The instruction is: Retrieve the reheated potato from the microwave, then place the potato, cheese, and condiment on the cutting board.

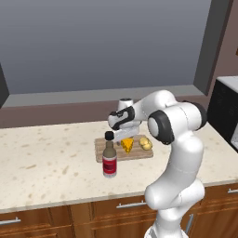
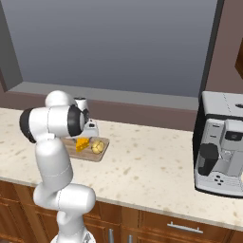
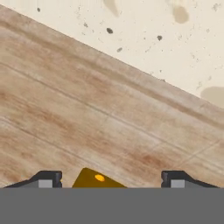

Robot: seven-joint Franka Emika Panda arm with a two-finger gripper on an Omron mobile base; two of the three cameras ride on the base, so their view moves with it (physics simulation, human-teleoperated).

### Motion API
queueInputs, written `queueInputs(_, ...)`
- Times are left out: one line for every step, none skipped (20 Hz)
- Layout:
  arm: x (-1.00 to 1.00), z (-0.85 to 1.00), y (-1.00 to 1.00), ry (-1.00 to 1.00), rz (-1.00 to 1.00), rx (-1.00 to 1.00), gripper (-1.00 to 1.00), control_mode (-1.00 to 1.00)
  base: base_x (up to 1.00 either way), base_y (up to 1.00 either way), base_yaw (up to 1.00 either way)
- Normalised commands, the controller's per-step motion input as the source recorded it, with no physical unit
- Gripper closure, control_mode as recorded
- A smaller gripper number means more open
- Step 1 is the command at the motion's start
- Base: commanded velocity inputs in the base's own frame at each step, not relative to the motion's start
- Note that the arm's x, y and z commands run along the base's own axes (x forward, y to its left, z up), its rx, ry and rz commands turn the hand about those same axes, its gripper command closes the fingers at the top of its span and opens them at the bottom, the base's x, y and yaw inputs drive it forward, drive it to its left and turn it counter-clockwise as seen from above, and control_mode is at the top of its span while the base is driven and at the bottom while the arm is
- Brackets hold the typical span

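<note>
My end effector (image 3: 111, 179) hangs over the cutting board (image 1: 103, 149), fingers spread wide, cheese (image 3: 97, 179) between them. Potato (image 1: 146, 143) beside it; condiment (image 1: 109, 161) on the table (image 1: 46, 162).

Fingers (image 3: 45, 179) spread wide, pointing down

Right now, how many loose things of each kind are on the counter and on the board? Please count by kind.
Potato: 1, on the cutting board
Cheese: 1, on the board, under the tool
Condiment: 1, upright on the counter, in front of the board
Cutting board: 1
Total: 4
</note>
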Motion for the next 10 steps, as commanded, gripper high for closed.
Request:
queueInputs(-0.05,0.24,0.0,-0.04,0.0,0.0,-1.0,-1.0,0.0,0.0,0.0)
queueInputs(-0.04,0.24,0.0,-0.02,0.0,0.0,-1.0,-1.0,0.0,0.0,0.0)
queueInputs(-0.09,0.26,0.0,0.0,0.0,0.0,-1.0,-1.0,0.0,0.0,0.0)
queueInputs(-0.07,0.28,0.0,0.0,0.0,0.0,-1.0,-1.0,0.0,0.0,0.0)
queueInputs(-0.04,0.3,0.01,0.0,0.0,0.0,-1.0,-1.0,0.0,0.0,0.0)
queueInputs(0.0,0.35,0.03,-0.02,0.0,0.0,-1.0,-1.0,0.0,0.0,0.0)
queueInputs(0.0,0.38,0.02,-0.03,0.0,0.0,-1.0,-1.0,0.0,0.0,0.0)
queueInputs(-0.05,0.4,0.01,-0.06,0.0,0.0,-1.0,-1.0,0.0,0.0,0.0)
queueInputs(-0.08,0.43,0.0,-0.08,0.0,0.0,-1.0,-1.0,0.0,0.0,0.0)
queueInputs(-0.14,0.41,0.0,-0.1,0.01,0.0,-1.0,-1.0,0.0,0.0,0.0)
